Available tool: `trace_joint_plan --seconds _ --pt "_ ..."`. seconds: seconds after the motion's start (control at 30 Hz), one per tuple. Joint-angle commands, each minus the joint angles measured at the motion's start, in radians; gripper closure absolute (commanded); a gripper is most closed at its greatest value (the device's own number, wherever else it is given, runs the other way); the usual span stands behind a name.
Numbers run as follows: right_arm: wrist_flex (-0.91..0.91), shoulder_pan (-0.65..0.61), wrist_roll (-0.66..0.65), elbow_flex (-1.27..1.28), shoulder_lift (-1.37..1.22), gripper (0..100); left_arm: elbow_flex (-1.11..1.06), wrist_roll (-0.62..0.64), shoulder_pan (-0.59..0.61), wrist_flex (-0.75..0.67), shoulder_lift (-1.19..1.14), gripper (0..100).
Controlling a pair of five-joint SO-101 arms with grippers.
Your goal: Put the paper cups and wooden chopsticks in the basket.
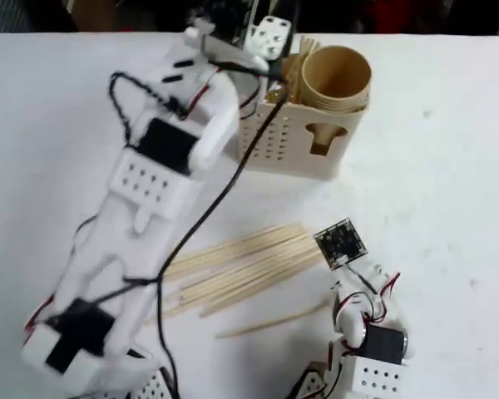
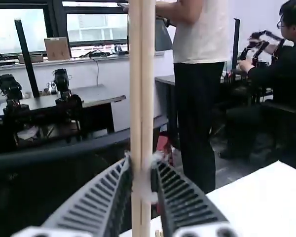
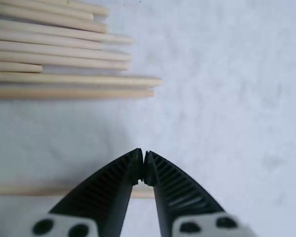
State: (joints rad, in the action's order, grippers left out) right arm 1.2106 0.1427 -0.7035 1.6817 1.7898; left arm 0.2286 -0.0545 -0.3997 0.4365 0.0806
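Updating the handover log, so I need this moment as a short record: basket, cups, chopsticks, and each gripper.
basket: white perforated basket at the far side of the table
paper cups: stacked inside the basket
left gripper: shut on held chopsticks, which stand upright, at the basket
right gripper: shut, empty, low over the table
loose chopsticks: pile lying on the table between the arms
single chopstick: apart from the pile, beneath the right gripper
not yet done: pile and single chopstick are outside the basket
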Motion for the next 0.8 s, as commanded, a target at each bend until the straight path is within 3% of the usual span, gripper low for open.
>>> trace_joint_plan --seconds 0.0,0.17,0.33,0.63,0.77 --pt "0.002 -0.002 -0.011 0.008 0.008 98.1 0.097 0.012 0.004 -0.034 -0.085 98" --pt "0.002 -0.002 -0.011 0.008 0.008 98.1 0.095 0.031 0.053 -0.040 -0.101 97" --pt "0.002 -0.028 -0.011 0.008 0.008 98.1 0.094 0.158 0.107 -0.032 -0.101 87" --pt "0.002 -0.027 -0.011 0.008 0.008 98.1 0.094 0.160 0.119 -0.003 -0.099 88" --pt "0.002 -0.027 -0.011 0.008 0.008 98.1 0.104 0.158 0.119 0.106 -0.088 88"
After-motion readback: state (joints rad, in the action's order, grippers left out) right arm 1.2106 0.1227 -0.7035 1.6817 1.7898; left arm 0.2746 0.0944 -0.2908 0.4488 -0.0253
